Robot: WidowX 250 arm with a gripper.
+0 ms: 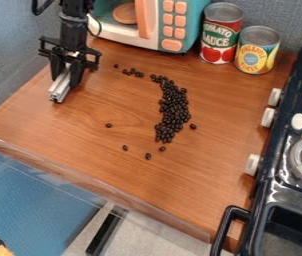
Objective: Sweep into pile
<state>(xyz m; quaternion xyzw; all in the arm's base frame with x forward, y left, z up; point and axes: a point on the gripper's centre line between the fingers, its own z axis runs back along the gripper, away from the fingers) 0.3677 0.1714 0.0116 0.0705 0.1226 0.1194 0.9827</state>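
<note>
Hanging at far left, a bar (pixel 60 89) is pinched by the gripper (pixel 68 75); beans (pixel 174 107) are mostly clumped to its right, some scattered singly.

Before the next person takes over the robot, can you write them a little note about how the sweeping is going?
Gripper: holding a silver bar, at the left of the view, away from the main pile.
Beans: most are in one long, curved pile on the table.
Done: most beans are bunched together.
Left: strays below the pile, one off to its left, one close on its right and a few trailing to the upper left. They probably need sweeping in.
</note>
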